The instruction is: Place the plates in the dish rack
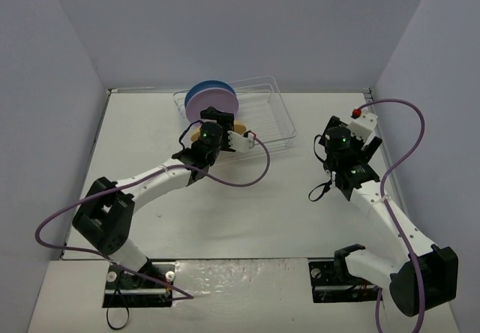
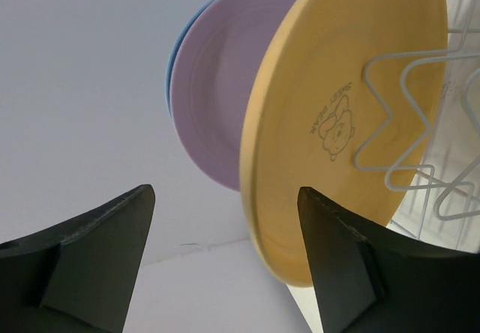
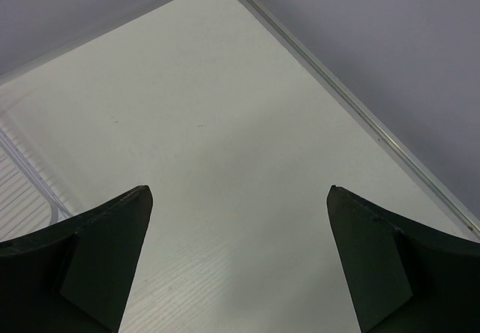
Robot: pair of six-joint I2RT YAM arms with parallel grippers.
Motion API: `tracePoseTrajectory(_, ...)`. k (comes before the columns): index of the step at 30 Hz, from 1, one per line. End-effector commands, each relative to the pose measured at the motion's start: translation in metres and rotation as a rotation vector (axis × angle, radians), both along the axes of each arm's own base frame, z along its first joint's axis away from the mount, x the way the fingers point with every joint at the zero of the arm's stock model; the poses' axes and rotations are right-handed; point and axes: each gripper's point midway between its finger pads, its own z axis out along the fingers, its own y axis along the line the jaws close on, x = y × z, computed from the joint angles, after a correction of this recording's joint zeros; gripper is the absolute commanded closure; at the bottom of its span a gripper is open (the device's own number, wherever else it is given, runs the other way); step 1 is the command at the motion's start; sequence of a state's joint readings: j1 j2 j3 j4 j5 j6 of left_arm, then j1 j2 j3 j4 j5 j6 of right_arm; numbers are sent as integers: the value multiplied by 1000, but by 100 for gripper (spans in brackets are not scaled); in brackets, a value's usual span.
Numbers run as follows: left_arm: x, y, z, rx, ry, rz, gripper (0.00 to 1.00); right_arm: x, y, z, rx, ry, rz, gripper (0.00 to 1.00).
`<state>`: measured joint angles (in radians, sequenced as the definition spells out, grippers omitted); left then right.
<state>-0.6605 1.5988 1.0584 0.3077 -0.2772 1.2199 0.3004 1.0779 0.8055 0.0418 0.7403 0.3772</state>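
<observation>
Three plates stand on edge in the clear wire dish rack (image 1: 276,120) at the back of the table: blue (image 1: 201,90) rearmost, lavender (image 1: 211,102) in the middle, yellow-orange (image 1: 240,129) in front, mostly hidden by my left wrist. In the left wrist view the yellow plate (image 2: 337,115) leans against a wire divider (image 2: 397,123), with the lavender plate (image 2: 214,100) and a sliver of the blue plate (image 2: 172,70) behind. My left gripper (image 2: 225,190) is open, the yellow rim between its jaws and close to the right finger (image 2: 352,265). My right gripper (image 3: 238,190) is open over bare table.
Grey walls close in the table on the left, back and right. A corner of the rack (image 3: 30,174) shows at the left of the right wrist view. The table's raised edge strip (image 3: 360,108) runs along the right side. Purple cables hang from both arms.
</observation>
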Motion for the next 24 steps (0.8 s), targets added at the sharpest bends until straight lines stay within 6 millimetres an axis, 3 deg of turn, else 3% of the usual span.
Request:
tracePoseTrajectory(1, -17, 3, 80, -126, -73, -10, 20, 8, -1, 18, 29, -79, -16, 0)
tracePoseTrajectory(4, -36, 0, 85, -134, 17, -49, 17, 9, 2, 20, 34, -80, 4, 0)
tracePoseTrajectory(8, -66, -6, 124, -236, 121, -113, 8, 10, 7, 20, 38, -71, 36, 0)
tracePoseTrajectory(10, -87, -13, 131, -299, 215, -180, 6, 10, 9, 22, 43, -74, 47, 0)
tracePoseTrajectory(12, -107, -18, 163, -429, 240, -231, 3, 10, 10, 23, 54, -85, 53, 0)
tracePoseTrajectory(14, -113, -18, 193, -570, 213, -229, 3, 10, 11, 24, 70, -96, 60, 0)
tracePoseTrajectory(15, -115, -16, 200, -595, 202, -227, 3, 10, 12, 24, 76, -100, 59, 0)
tracePoseTrajectory(17, -111, -8, 236, -795, 134, -168, 3, 10, 16, 23, 95, -104, 74, 0)
tracePoseTrajectory(19, -103, 6, 259, -980, 74, -69, 3, 9, 16, 22, 96, -100, 80, 0)
tracePoseTrajectory(21, -99, 21, 267, -1216, 61, 42, 3, 5, 14, 21, 96, -96, 69, 0)
tracePoseTrajectory(24, -89, 37, 228, -1486, 142, 217, 3, 0, 9, 25, 95, -110, 49, 0)
